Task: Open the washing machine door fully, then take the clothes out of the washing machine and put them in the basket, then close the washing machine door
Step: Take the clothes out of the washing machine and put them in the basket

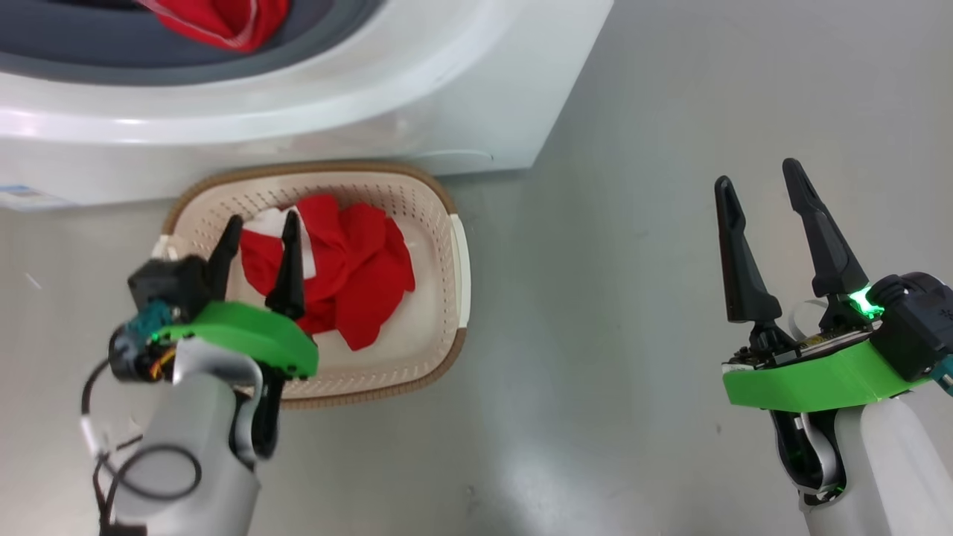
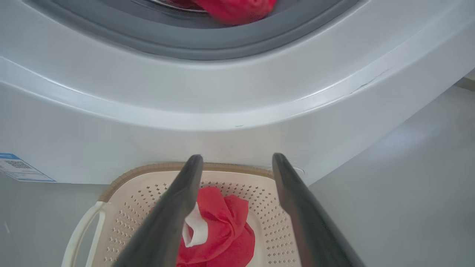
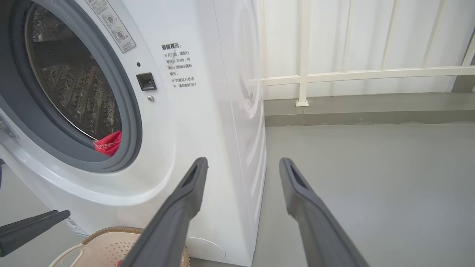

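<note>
Two pincers are standing spread before the washing machine [image 1: 447,89], neither one pinching anything. The left pincer [image 1: 263,218] is hovering over the basket [image 1: 428,223], its dark fingers [image 2: 167,215] parted and pointing toward the washing machine's white front, with nothing between them. The basket is sitting on the grey floor [image 1: 633,313] just in front of the washing machine's base, its brown rim lying close to the white panel. The clothes [image 1: 357,275], a crumpled red heap with a white panel showing, are lying inside the basket, below the left pincer's fingertips. Another red garment [image 1: 223,18] is lying at the washing machine's mouth, resting on the lower edge of the grey rubber ring [image 1: 149,63] and reaching partly into the perforated steel drum [image 3: 70,85]. The right pincer [image 1: 756,173] is hanging over bare floor well to the right of the washing machine's corner, its two fingers wide apart and empty. A small blue label [image 2: 18,168] is showing low on the washing machine's front, left of the basket. A white railing [image 3: 334,74] is running along the wall beyond the washing machine's right side.
</note>
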Controlling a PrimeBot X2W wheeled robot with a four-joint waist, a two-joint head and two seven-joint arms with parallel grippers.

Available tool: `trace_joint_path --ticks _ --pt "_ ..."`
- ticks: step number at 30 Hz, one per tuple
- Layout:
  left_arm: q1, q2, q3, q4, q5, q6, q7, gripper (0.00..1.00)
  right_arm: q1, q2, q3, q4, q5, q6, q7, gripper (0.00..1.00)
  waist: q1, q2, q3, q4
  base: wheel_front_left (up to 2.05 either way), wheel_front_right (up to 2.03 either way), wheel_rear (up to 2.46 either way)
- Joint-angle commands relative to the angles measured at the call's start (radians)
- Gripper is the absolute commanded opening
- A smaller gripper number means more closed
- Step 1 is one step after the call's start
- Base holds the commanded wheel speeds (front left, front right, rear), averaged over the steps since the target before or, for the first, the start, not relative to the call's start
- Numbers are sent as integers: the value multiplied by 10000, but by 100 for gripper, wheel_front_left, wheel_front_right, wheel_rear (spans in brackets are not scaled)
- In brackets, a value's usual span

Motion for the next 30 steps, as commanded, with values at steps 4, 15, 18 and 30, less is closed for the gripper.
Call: trace_joint_path --ticks 4,15,18,30 --pt "1069 283 506 -1604 56 444 -117 100 370 15 75 -153 -128 63 -63 100 0 0 -647 115 0 0 0" --pt "2828 467 574 -4453 434 980 -120 100 824 15 -316 -41 -369 63 -63 100 0 0 -1718 295 0 0 0" --pt "3219 537 673 -5046 450 1134 -121 100 944 15 -397 -7 -427 63 -63 100 0 0 -2001 321 0 0 0" --pt "4519 754 1015 -6938 595 1778 -47 100 1372 15 -833 -108 -679 63 -63 100 0 0 -2692 464 0 0 0"
